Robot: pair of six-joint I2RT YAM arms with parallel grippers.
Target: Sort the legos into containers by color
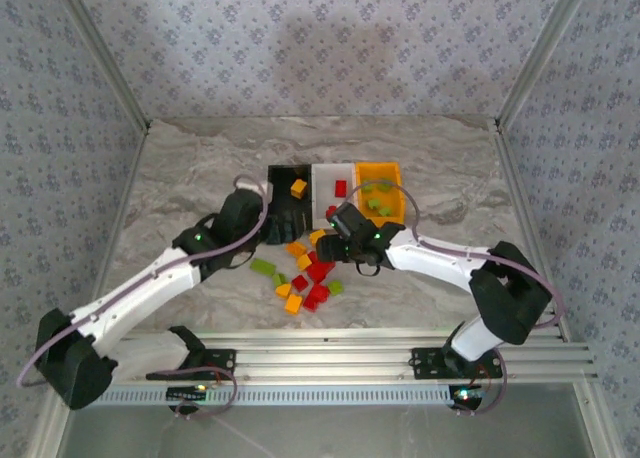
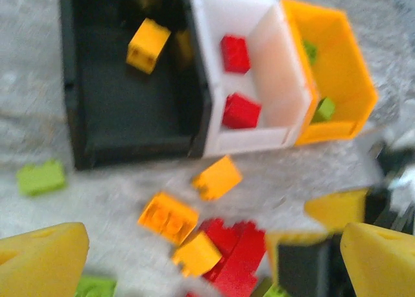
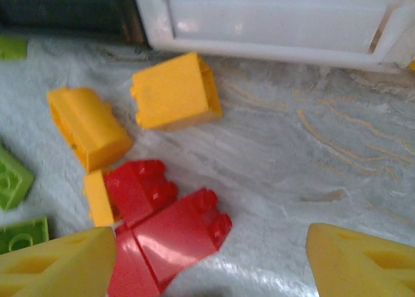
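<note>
Red bricks [image 3: 170,227] lie right under the right tool [image 3: 211,264], in the pile [image 1: 303,273] on the surface [image 1: 180,168] just in front of the bins. The right tool is open, and there is nothing between its yellow fingers [image 3: 58,264]. The left tool [image 2: 211,264] is open very wide and is empty too. It hangs near the front of the black bin [image 2: 71,83]. One yellow brick [image 2: 148,45] sits in the black bin. Two red ones lie in the white bin [image 2: 280,57], and green ones are in the orange bin [image 2: 353,76]. So I think the job now is for the right tool to pick up one red brick and take it to the white bin. To do it well, it should come straight down with one finger on each side of just one brick. The red bricks touch each other, and a small yellow piece [image 3: 97,206] touches one of them, so a sloppy grab could lift two or push the pile around. It should close slowly and lift only when the brick feels tight. The two tools are close together over the pile, so they should take turns and not bump. Most bricks are not sorted yet.
</note>
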